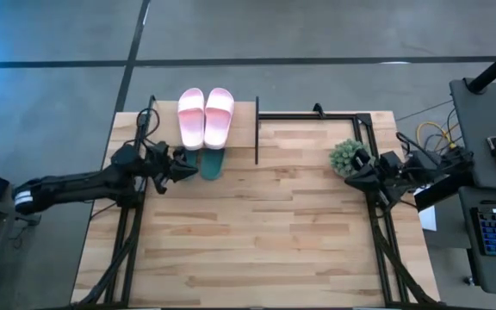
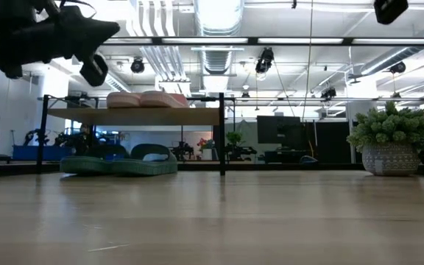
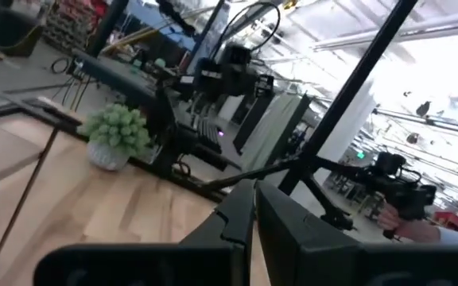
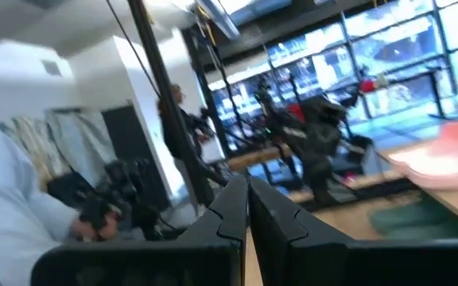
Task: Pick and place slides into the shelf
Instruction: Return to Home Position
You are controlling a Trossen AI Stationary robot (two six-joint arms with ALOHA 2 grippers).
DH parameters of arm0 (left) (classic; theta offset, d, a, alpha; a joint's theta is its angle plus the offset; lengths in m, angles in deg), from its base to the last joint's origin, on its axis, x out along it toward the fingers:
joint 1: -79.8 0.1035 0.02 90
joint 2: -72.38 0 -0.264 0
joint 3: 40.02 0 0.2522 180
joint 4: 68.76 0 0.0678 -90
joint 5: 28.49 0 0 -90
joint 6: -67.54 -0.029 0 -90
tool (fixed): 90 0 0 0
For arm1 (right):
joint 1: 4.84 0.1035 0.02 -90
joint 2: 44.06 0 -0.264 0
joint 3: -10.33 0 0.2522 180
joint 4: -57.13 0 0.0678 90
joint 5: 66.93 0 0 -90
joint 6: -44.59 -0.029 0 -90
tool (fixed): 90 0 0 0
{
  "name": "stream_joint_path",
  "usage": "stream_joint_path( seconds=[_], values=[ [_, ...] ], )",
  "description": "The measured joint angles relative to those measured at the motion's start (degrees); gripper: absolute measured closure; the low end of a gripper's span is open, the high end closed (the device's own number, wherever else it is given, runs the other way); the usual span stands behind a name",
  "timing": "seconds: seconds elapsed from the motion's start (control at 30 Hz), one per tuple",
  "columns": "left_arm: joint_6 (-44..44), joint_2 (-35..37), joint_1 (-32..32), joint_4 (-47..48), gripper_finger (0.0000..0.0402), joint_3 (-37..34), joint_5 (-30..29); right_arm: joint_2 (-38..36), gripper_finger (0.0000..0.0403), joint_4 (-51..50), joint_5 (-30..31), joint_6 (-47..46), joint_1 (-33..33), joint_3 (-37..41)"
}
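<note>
Bare wooden tabletop [image 2: 212, 221] runs back to the two grippers, each with its fingers pressed together and empty: the left gripper [image 1: 189, 164] just beside the shelf [image 2: 197, 116], the right gripper [image 1: 354, 172] by the potted plant [image 1: 345, 153]. Two dark green slides [image 2: 120, 163] lie side by side under the shelf's board. Two pale pink slides [image 1: 205, 116] sit on top.

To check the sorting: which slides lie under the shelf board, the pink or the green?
The green slides: they lie under the board, while the pink slides rest on top of it.
</note>
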Motion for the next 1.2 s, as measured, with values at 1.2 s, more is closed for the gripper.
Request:
stream_joint_path(
  seconds=[1.2],
  values=[
    [-7.7,20.2,-0.1,37.2,0.0398,10.4,-8.7,-10.9,0.0394,-3.0,-1.4,3.4,0.0,4.1]
  ],
)
